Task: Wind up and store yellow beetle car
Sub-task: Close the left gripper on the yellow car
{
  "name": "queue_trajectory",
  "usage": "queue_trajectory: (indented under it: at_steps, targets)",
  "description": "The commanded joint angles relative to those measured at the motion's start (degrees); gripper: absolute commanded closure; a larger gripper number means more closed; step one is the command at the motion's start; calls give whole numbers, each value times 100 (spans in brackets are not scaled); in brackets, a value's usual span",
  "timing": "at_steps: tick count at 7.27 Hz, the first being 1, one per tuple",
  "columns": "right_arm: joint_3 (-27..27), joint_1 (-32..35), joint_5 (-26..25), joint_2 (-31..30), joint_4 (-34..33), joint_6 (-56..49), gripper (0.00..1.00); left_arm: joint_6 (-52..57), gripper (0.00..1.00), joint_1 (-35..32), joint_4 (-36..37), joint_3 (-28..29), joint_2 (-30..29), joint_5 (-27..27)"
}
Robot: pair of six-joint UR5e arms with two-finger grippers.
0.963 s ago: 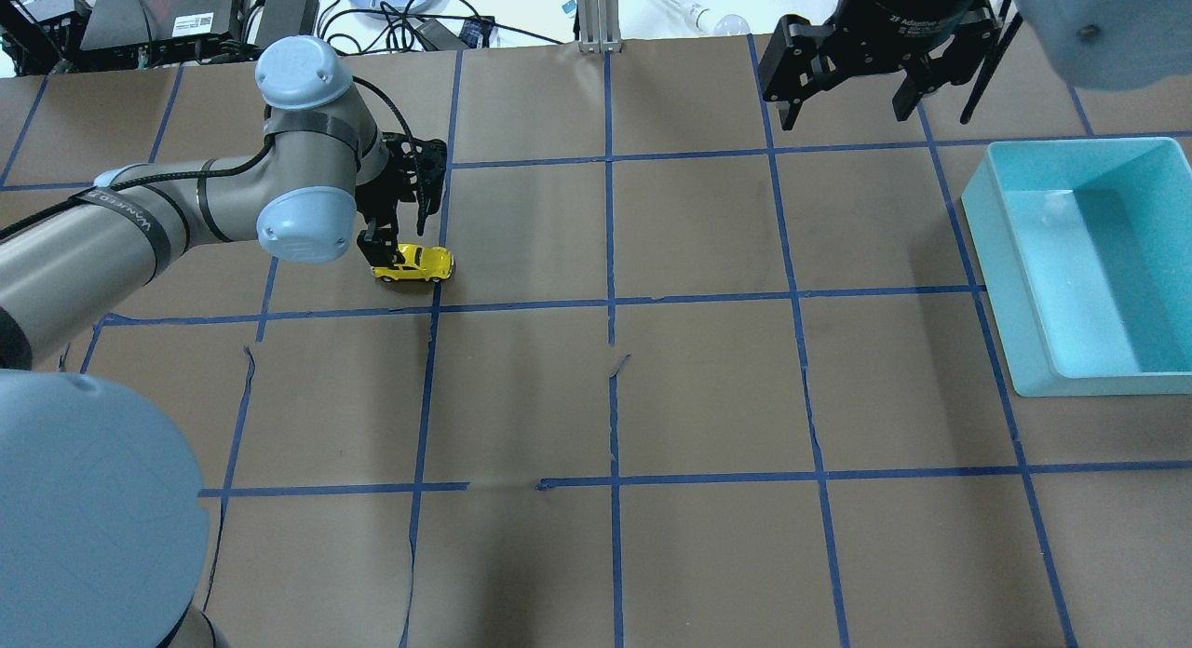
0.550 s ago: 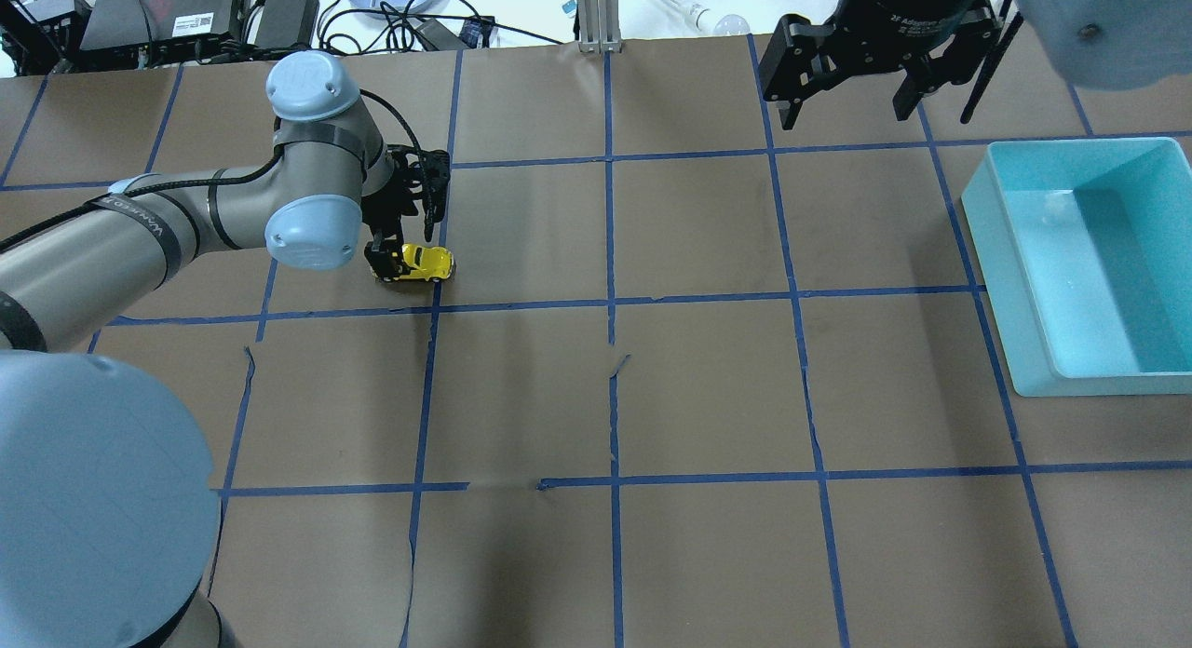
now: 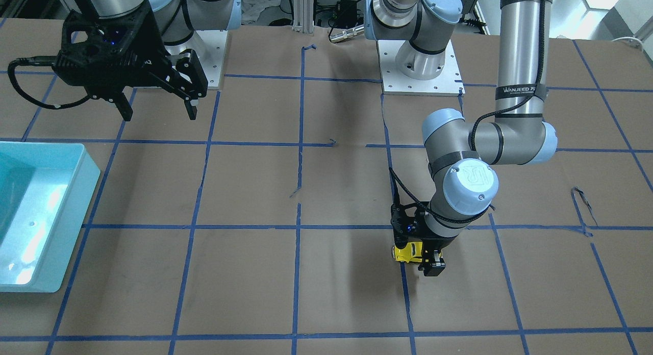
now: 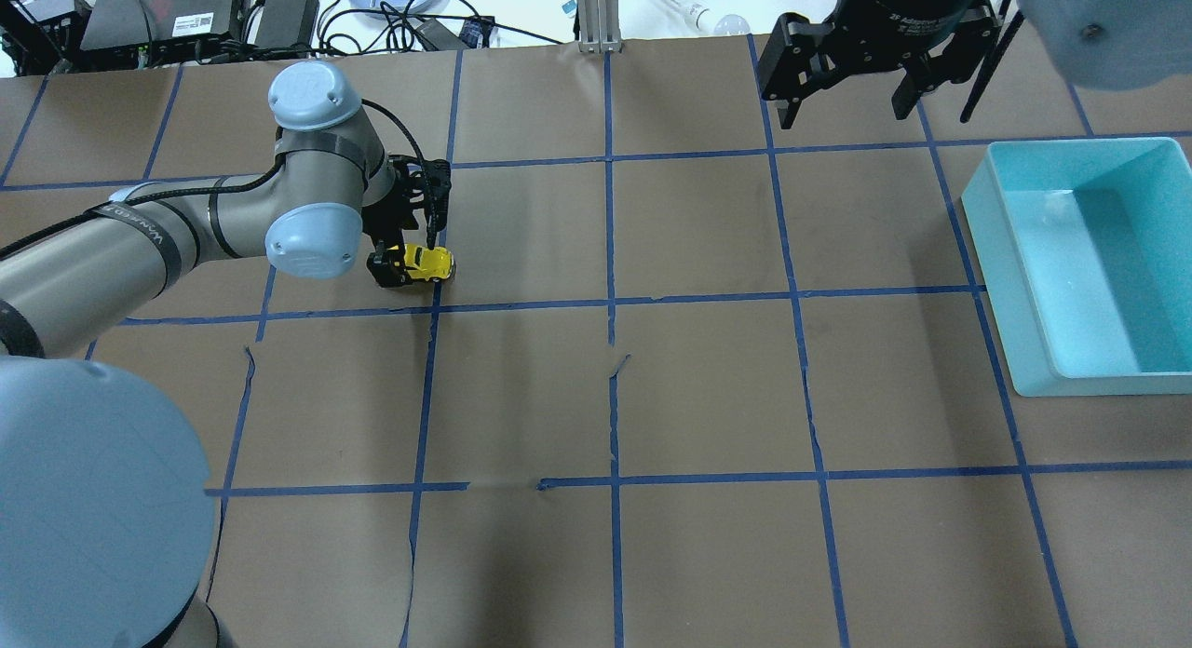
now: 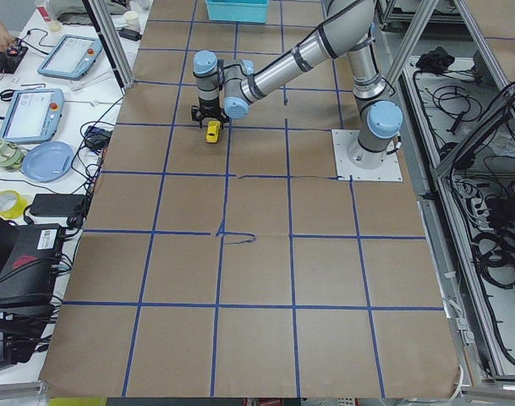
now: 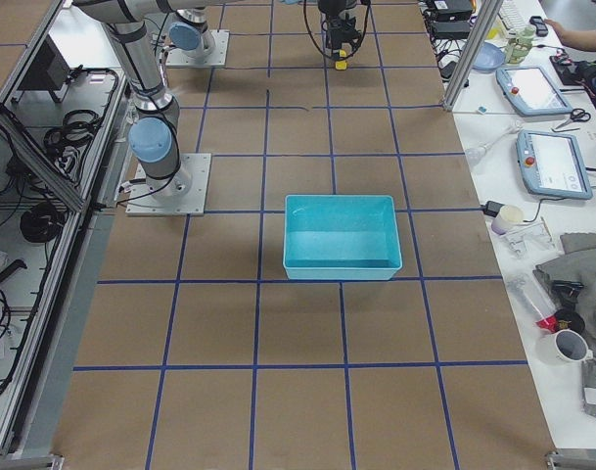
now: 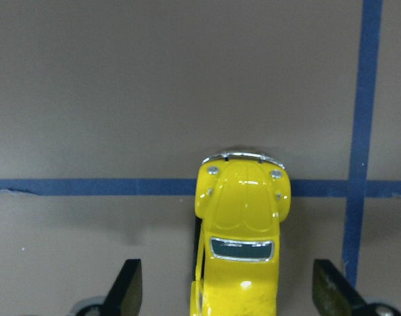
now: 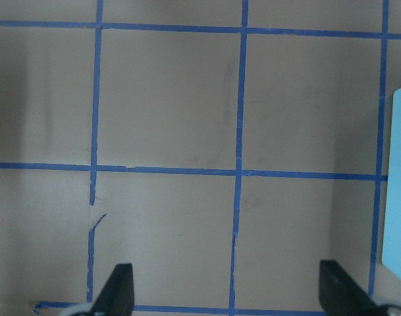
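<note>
The yellow beetle car (image 4: 426, 263) stands on its wheels on the brown table, left of centre, next to a blue tape crossing. My left gripper (image 4: 407, 257) is down over it and open, one finger on each side of the rear half. In the left wrist view the car (image 7: 243, 243) sits between the two fingertips (image 7: 128, 291) with a gap on both sides. It also shows in the front view (image 3: 407, 252) under the left gripper (image 3: 416, 254). My right gripper (image 4: 846, 117) is open and empty, high above the far right of the table.
A turquoise bin (image 4: 1024, 285) stands empty at the right edge; its corner shows in the right wrist view (image 8: 398, 184). Blue tape lines divide the table into squares. Cables and equipment lie beyond the far edge.
My left gripper has come down and shifted slightly, so its fingers now straddle the car. The car and the right arm have not moved.
</note>
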Motion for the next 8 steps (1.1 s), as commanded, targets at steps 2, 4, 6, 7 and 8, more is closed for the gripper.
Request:
queue_trajectory:
  at_steps: [2, 4, 6, 7, 8]
  targets:
    - [10, 4, -7, 5, 0, 0, 0, 94, 42, 0, -1, -19, 22, 25]
    - [10, 4, -7, -3, -8, -9, 0, 85, 81, 0, 16, 7, 30, 34]
    - [10, 4, -7, -3, -8, 0, 0, 103, 91, 26, 34, 25, 4, 25]
    - [10, 4, -7, 5, -8, 0, 0, 121, 91, 166, 51, -18, 4, 34]
    - [10, 4, -7, -3, -8, 0, 0, 286, 92, 411, 60, -27, 13, 8]
